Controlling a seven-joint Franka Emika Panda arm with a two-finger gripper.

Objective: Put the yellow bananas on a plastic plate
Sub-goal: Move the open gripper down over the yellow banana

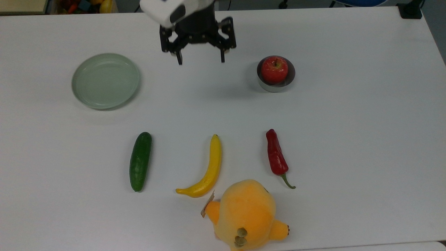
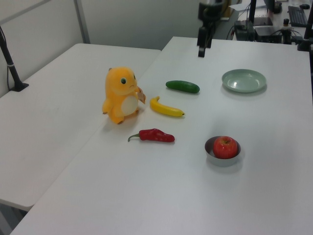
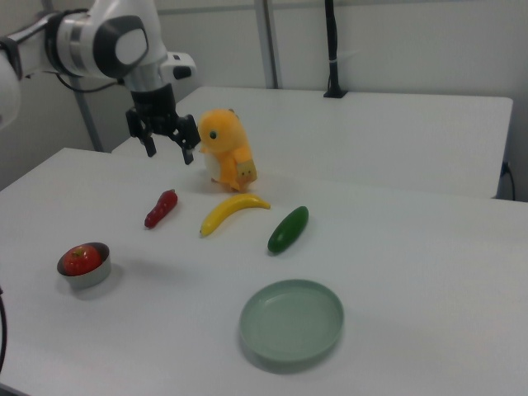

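**Tool high, banana well short of it**

While the tool (image 1: 200, 57) hangs above bare desk (image 1: 348, 139) with its fingers spread apart and nothing between them, the banana (image 1: 208, 168) lies well apart from it, toward the top view's bottom edge and almost straight below it in the top view.

Nearest that bottom edge sits an orange plush (image 1: 246, 214), its tag just beside the banana's curled end. The banana's long axis runs roughly up and down in the top view, so the spread fingers, set side to side there, already look about square to it. A cucumber (image 1: 140, 161) lies on the top view's left of it and a red pepper (image 1: 276, 157) on the right, both parallel and apart.

Farther off, the plate (image 1: 105, 80) stands bare at the top view's left of the tool, and an apple (image 1: 274, 69) sits in a metal dish (image 1: 287, 82) at the right. Judging by this, nothing blocks the reach; the plush crowds only the lower end.
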